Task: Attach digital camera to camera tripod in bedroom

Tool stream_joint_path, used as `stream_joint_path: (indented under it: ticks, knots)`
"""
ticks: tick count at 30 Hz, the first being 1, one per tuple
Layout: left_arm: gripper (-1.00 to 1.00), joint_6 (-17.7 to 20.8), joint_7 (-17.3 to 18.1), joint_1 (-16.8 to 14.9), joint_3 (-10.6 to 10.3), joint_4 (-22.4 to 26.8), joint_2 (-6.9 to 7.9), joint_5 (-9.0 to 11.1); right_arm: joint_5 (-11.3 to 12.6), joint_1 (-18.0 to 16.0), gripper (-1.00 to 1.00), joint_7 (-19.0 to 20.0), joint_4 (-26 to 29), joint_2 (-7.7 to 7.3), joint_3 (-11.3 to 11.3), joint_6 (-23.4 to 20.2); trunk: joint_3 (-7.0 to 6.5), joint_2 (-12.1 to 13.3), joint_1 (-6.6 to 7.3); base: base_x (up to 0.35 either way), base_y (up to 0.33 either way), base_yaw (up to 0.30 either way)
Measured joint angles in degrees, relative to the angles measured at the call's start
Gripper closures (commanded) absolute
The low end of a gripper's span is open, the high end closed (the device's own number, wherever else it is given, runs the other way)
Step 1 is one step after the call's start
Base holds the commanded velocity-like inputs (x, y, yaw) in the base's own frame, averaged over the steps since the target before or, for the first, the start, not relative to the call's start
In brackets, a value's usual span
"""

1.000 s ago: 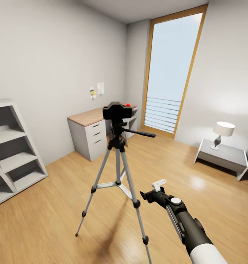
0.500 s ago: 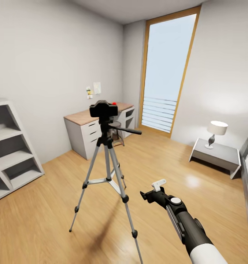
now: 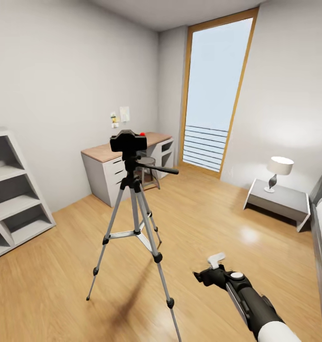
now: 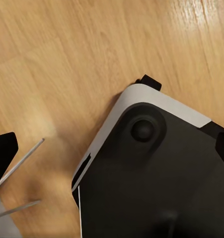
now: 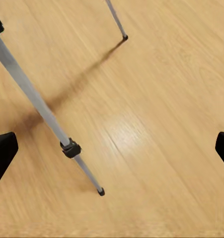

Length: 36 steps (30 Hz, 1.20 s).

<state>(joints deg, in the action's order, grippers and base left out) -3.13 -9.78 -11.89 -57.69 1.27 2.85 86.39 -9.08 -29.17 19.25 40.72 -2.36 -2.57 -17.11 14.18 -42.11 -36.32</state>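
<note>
The camera tripod (image 3: 133, 223) stands on the wooden floor (image 3: 203, 223) with the digital camera (image 3: 128, 141) seated on its head, red dot at the top. Behind the tripod a wood-coloured worktop (image 3: 108, 166) with drawers lines the wall, with small papers (image 3: 124, 114) pinned above it, their writing too small to read. Left of the tripod are grey shelves (image 3: 13, 190); right of it, a low table (image 3: 277, 202) with a lamp (image 3: 278, 168). The right gripper (image 3: 209, 270) hangs near the tripod's front leg (image 5: 47, 116), jaws wide apart, empty. Whether the left gripper's (image 4: 112, 163) jaws are open, I cannot tell.
</note>
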Motion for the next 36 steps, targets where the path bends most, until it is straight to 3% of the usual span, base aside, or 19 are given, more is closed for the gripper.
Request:
stream_joint_path:
  ticks: [3, 6, 12, 16, 22, 29, 36]
  knots:
    - [-1.0, 0.0, 0.0, 0.0, 0.0, 0.0, -0.03, 0.0, 0.0, -0.01, -1.0, -0.02, -4.53, -1.6, 0.56, 0.07, 0.0, 0.0, 0.0, 0.0, -0.001, 0.0]
    - [-1.0, -0.01, 0.0, 0.03, 0.0, 0.0, -0.06, 0.0, -0.06, 0.02, -1.0, -0.15, -16.63, -4.77, 3.26, 0.62, 0.01, 0.0, 0.0, 0.0, 0.0, 0.0]
    - [-1.0, 0.0, 0.0, 0.01, 0.04, 0.0, -0.13, 0.0, 0.04, 0.01, -1.0, -0.22, -26.36, -7.07, 5.27, 1.98, 0.0, 0.0, 0.0, 0.0, 0.0, 0.0]
    - [-1.0, 0.0, 0.0, 0.03, 0.06, 0.0, -0.15, 0.0, 0.14, 0.01, -1.0, -1.83, -37.87, -8.29, 5.91, 5.39, 0.0, 0.0, 0.0, 0.0, 0.0, 0.0]
    - [-1.0, 0.0, 0.01, 0.01, 0.06, 0.0, -0.27, -0.02, 0.26, 0.7, -1.0, -4.44, -41.38, -8.37, 6.13, 9.05, 0.0, 0.0, 0.0, 0.0, 0.0, 0.0]
    - [-1.0, -0.01, 0.0, 0.01, 0.08, -0.05, -0.75, -0.07, 1.87, 6.23, -1.0, -5.97, -42.51, -7.87, 6.15, 14.06, 0.01, -0.01, 0.0, 0.0, 0.0, 0.0]
    - [-1.0, -0.01, 0.0, 0.01, 0.08, -0.08, -0.85, -0.13, 4.02, 10.04, -1.0, -6.19, -42.66, -7.5, 6.23, 16.37, 0.01, -0.01, 0.0, 0.0, 0.0, 0.0]
